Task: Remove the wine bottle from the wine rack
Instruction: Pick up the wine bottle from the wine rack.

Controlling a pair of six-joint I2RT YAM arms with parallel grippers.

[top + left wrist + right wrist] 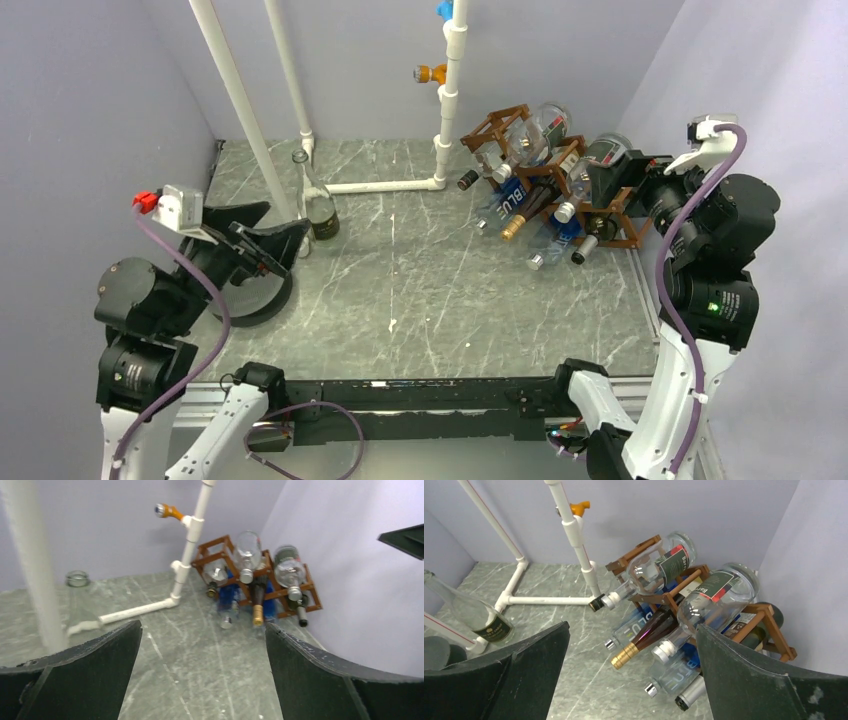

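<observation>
Grey marble tabletop (430,300), lilac walls. Right gripper (632,627) spread wide, empty, facing wine rack (639,548); left gripper (203,624) equally wide, empty, well apart.

Lilac walls (90,100) are boxing in a marbled desk (430,300), white pipework (187,555) rising beyond the left tool (202,627): a robotics lab.
</observation>
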